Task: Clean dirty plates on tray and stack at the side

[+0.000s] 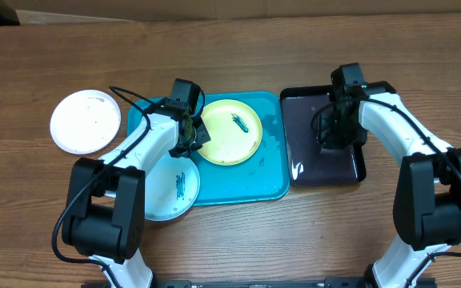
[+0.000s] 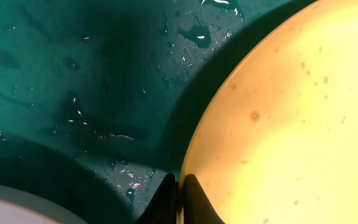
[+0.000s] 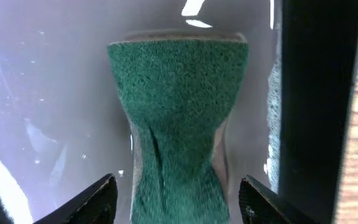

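"Overhead, what lies nearest the arm bases?"

"I see the pale blue plate point(image 1: 170, 188) at the near left corner of the turquoise tray point(image 1: 272, 182). It hangs over the near rim onto the worktop point(image 1: 294, 240) and has a dark teal smear across it."

"And your left jaws?"

"Closed on the yellow-green plate point(image 1: 229, 132), which sits farther in on the same tray. On my left wrist view, both fingertips point(image 2: 194, 202) are pinched together with the plate's rim between them. Beads of water lie on the tray floor beyond. That plate carries a teal scribble too."

"Where's the white one?"

"The white plate point(image 1: 86, 122) rests on bare worktop left of the tray, apart from it and about level with the tray's far edge. From above I can't tell whether it is marked."

"Right side?"

"My right jaws stand open over the black tray point(image 1: 326, 172), which lies just right of the turquoise one. On the right wrist view, the fingertips point(image 3: 98, 202) flank the green sponge point(image 3: 179, 124) with a gap on either side. The sponge lies on the wet black floor and is narrowed at its waist."
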### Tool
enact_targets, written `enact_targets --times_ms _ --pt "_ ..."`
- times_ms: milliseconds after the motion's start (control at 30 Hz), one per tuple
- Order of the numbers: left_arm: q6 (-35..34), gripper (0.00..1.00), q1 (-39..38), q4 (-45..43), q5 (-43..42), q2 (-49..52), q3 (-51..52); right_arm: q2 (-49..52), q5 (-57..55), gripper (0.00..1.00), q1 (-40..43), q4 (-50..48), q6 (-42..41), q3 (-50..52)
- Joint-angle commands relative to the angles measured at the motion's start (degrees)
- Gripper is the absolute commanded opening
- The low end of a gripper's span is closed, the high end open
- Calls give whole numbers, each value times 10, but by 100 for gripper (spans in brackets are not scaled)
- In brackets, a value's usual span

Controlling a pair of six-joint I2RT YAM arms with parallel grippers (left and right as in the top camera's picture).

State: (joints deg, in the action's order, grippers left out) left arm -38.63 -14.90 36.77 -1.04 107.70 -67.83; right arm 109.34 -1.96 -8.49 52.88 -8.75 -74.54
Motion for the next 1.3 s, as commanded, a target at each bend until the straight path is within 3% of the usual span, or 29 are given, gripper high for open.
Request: enact_targets --times_ms 0,67,133,167,267,300,333,367,400,467,767,867,900,967,1000,1067,1100,1133,1167,1267 --pt "10 5 3 0 -1 9 2 -9 -5 55 0 -18 0 30" --pt "10 5 3 0 -1 9 2 -9 7 42 0 -24 1 42" --pt "10 5 3 0 -3 9 2 -9 20 17 0 -18 1 43" --pt "10 5 3 0 -3 9 2 -9 26 9 0 -15 1 43" --pt "10 5 3 0 -3 9 2 -9 51 4 0 5 3 24" --pt "10 5 3 0 -3 9 2 -9 58 6 0 15 3 11" --pt "10 5 3 0 -3 9 2 -9 59 17 0 23 3 0" --pt "10 5 3 0 -3 9 2 -9 59 43 0 31 3 -11" --pt "10 5 3 0 -3 9 2 -9 59 60 0 35 3 -19" --pt "10 5 3 0 -3 9 2 -10 59 70 0 40 3 -31" --pt "14 6 3 0 -3 9 2 -9 7 70 0 6 3 4" --pt "13 6 3 0 -5 9 2 -9 8 65 0 -29 3 30" --pt "13 6 3 0 -5 9 2 -9 8 56 0 -35 2 33" --pt "14 6 3 0 -5 9 1 -9 8 20 0 -38 3 35" --pt "14 6 3 0 -5 9 1 -9 10 13 0 -38 3 34" --pt "13 6 3 0 -5 9 1 -9 22 16 0 -35 3 30" --pt "13 6 3 0 -5 9 1 -9 25 32 0 -35 3 28" --pt "14 6 3 0 -5 9 1 -9 26 55 0 -35 3 27" --pt "14 6 3 0 -5 9 1 -9 24 66 0 -36 3 27" --pt "14 6 3 0 -5 9 1 -9 19 70 0 -47 3 27"
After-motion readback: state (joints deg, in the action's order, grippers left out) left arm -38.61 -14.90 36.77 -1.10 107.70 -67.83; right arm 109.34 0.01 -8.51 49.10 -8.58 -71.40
